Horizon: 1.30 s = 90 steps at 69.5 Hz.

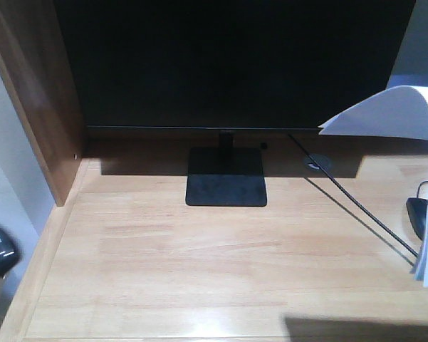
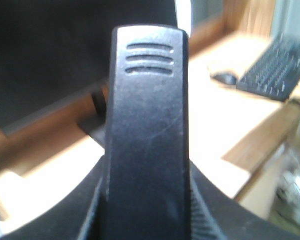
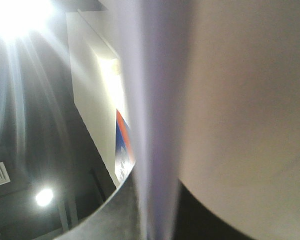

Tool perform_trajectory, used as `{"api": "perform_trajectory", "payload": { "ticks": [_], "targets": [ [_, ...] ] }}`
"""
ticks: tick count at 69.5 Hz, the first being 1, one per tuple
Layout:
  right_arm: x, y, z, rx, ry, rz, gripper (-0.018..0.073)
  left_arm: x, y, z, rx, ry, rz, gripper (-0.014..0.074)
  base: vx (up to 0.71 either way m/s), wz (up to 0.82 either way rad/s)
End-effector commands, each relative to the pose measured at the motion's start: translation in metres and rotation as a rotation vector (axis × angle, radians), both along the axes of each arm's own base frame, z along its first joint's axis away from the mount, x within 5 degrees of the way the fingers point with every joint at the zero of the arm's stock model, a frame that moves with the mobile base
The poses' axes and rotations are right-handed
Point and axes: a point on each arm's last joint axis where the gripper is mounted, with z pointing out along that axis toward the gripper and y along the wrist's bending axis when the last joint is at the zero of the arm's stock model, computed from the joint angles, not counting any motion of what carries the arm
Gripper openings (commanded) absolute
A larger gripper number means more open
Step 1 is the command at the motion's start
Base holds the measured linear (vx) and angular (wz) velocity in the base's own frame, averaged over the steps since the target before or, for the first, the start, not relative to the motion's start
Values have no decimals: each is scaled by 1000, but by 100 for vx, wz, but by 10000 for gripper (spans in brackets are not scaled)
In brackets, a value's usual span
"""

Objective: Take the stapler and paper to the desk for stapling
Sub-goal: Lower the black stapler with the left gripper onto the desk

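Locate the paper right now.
Front view: the paper hangs curled in the air at the right edge, above the desk, right of the monitor stand and over the black cable.

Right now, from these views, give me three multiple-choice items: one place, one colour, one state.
1. Where is the paper against the desk? A lying flat on it; B held up over its right side; C slid beneath it.
2. What colour is the monitor stand? A white; B red; C black.
3. How is the monitor screen? A dark; B showing a picture; C cracked.
Key: 1 B, it curls upright in the air; 2 C, black base on light wood; 3 A, nothing lit.
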Motion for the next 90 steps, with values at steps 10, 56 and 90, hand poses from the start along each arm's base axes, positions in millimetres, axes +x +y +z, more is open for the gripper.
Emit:
{"api": "perform_trajectory", "payload": {
  "ticks": [10,56,90],
  "targets": [
    [-3,-1,9,15,-56,-9,-6,58,-41,10,22,-99,-62,-6,0,0],
    [-3,-1,9,15,-57,-9,-6,181,-73,-71,282,20,-280,-6,0,0],
    [-3,-1,9,15,-57,-9,-6,232,-83,-130,296,-49,-707,-6,0,0]
  ]
}}
